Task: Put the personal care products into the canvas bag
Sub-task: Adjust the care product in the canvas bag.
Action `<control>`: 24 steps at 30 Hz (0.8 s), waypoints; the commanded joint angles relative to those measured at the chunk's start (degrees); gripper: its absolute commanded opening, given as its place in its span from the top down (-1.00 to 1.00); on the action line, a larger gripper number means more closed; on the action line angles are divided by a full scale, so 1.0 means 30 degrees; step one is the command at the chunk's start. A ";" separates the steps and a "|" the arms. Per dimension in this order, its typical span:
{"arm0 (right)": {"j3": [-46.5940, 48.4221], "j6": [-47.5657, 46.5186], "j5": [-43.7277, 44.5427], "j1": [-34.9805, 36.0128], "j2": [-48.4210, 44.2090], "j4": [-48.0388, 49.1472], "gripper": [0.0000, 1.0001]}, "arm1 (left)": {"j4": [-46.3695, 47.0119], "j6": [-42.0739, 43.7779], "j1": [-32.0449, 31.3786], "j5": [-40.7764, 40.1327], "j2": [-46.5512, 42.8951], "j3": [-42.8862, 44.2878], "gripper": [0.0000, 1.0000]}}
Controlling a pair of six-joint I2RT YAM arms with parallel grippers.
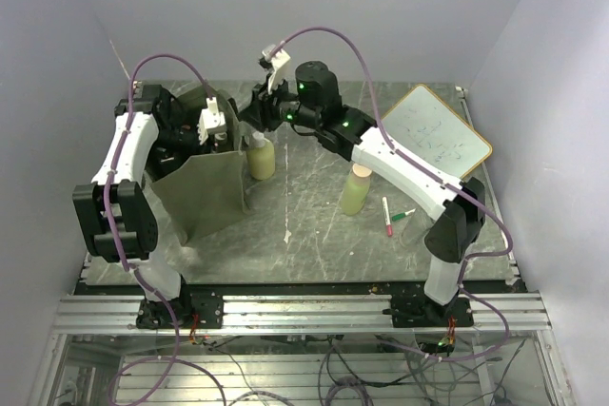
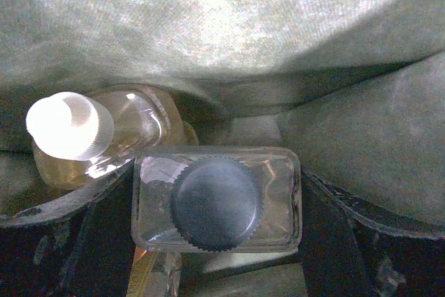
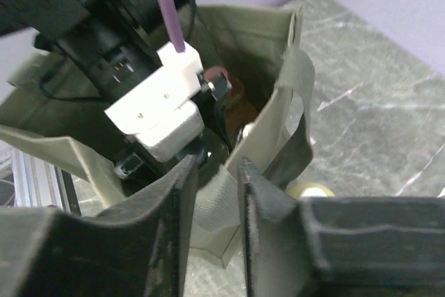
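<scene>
Up high behind both bases, looking down over the whole table (image 1: 314, 235). At the left wrist, peering down inside the canvas bag (image 2: 222, 19), right on top of a clear bottle (image 2: 216, 203). At the right wrist, close over that bag's rim, facing the left arm (image 3: 104, 33). Same bag in all three.

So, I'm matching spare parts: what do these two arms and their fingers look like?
Both the left arm and right arm have white link shells between black joint housings, each trailed by a purple cable. Green lights glow on the right arm's joints. White boxy camera mounts sit at the wrists. The fingers are matte black and blocky.
</scene>
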 commanded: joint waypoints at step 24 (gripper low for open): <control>-0.1077 -0.1756 -0.0250 -0.2026 -0.2227 0.0703 0.12 | 0.3222 -0.2679 -0.0978 0.0907 -0.0555 -0.1008 0.63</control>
